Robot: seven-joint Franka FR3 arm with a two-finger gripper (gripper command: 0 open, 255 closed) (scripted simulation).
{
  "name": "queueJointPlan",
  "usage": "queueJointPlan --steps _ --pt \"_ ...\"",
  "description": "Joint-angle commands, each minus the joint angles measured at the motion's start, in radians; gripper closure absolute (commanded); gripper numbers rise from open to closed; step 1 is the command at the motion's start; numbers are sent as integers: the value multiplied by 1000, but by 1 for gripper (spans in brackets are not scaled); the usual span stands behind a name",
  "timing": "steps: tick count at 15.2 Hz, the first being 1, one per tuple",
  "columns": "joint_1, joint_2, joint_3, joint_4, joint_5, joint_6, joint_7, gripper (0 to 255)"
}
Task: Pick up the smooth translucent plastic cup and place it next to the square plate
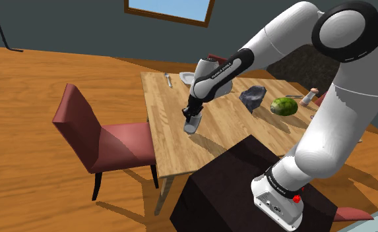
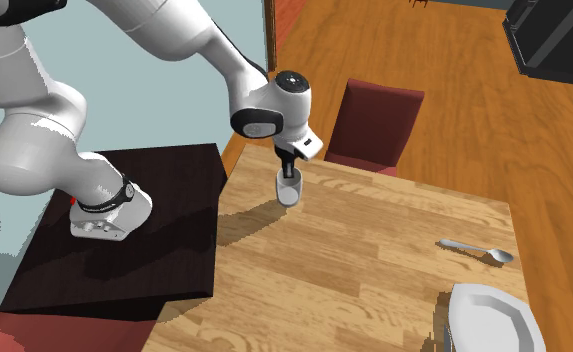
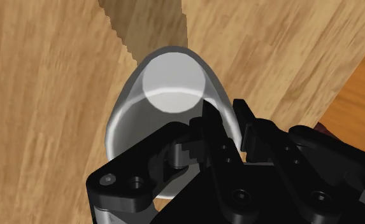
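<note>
**Glossy cup in the black claw**

The black claw (image 3: 227, 122) is pinched nearly closed on the thin rim wall of a smooth, rounded grey-white cup (image 3: 168, 83), just beneath it over the grained wooden table (image 2: 374, 260). Well beyond lies a white square plate (image 2: 494, 320).
</note>
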Motion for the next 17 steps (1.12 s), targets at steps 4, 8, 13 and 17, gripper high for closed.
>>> queueJointPlan --steps 4,8,13,17 --pt "-2 -64 2 -1 4 -63 -1 255" --pt "-3 -113 3 3 7 -116 -1 255" --pt "-5 -171 4 12 10 -182 -1 255" --pt "-5 -213 4 23 12 -236 0 255"
